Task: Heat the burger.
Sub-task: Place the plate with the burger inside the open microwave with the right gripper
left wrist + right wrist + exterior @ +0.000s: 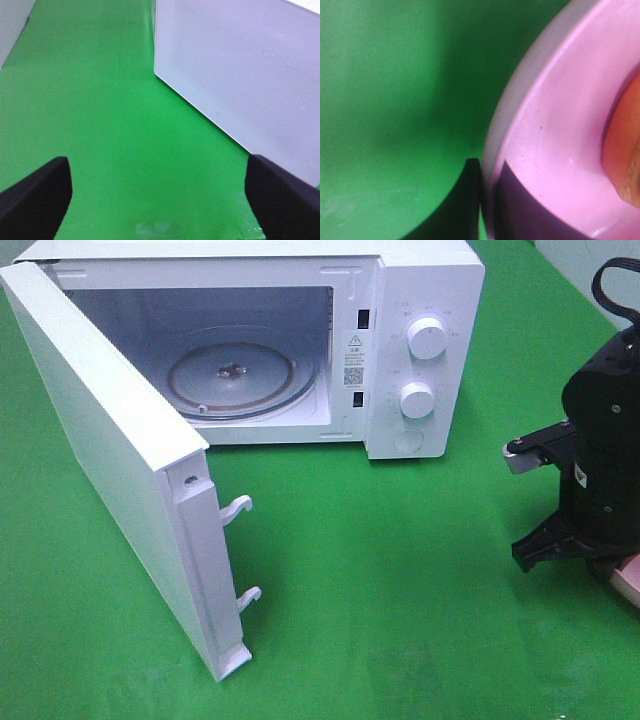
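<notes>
Right gripper [489,162] was clamped on rim of round pink plate [545,115] — presumably to carry golden-brown burger [625,145] into open white microwave [420,290] at 10 o'clock.

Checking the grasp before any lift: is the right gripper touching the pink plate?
Touching. The right wrist view shows the right gripper pinching the pink plate at its rim, one finger outside, one inside.
</notes>
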`<state>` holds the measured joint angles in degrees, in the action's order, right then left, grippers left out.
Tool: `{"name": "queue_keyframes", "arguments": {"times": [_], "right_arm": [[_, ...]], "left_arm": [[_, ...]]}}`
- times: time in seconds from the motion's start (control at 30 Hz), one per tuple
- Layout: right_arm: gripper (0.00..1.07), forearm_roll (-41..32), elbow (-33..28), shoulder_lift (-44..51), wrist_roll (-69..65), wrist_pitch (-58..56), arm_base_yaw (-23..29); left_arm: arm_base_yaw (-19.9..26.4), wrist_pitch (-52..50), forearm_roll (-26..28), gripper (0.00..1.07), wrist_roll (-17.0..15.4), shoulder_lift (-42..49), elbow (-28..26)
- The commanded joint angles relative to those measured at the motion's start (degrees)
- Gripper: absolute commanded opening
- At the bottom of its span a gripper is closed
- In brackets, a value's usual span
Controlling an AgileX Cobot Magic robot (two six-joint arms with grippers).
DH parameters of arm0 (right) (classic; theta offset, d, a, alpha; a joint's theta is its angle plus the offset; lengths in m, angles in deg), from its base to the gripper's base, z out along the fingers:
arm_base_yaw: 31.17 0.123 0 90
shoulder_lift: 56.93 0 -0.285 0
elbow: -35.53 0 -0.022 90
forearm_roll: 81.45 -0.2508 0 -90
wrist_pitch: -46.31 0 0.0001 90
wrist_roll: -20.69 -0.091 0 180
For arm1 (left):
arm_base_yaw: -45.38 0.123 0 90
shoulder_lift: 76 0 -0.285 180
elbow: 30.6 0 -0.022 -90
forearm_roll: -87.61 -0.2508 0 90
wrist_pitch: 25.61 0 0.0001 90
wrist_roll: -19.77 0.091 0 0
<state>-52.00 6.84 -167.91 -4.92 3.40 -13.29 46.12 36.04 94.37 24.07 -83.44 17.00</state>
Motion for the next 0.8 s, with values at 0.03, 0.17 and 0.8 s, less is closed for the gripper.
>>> {"name": "queue_keyframes", "arguments": {"times": [0.03, 0.17, 0.8], "right_arm": [[0.0, 3.2, -0.1, 1.3, -1.1, -3.0, 0.4], [0.0, 3.2, -0.1, 1.8, -1.1, -4.5, 0.9], [0.0, 5.4, -0.1, 2.5, -1.4, -12.2, 10.9]], "left_arm": [[0.1, -0.4, 0.4, 0.89, 0.1, 0.9, 0.1], [0.1, -0.4, 0.4, 0.89, 0.1, 0.9, 0.1], [0.1, -0.4, 0.4, 0.89, 0.1, 0.9, 0.1]]}}
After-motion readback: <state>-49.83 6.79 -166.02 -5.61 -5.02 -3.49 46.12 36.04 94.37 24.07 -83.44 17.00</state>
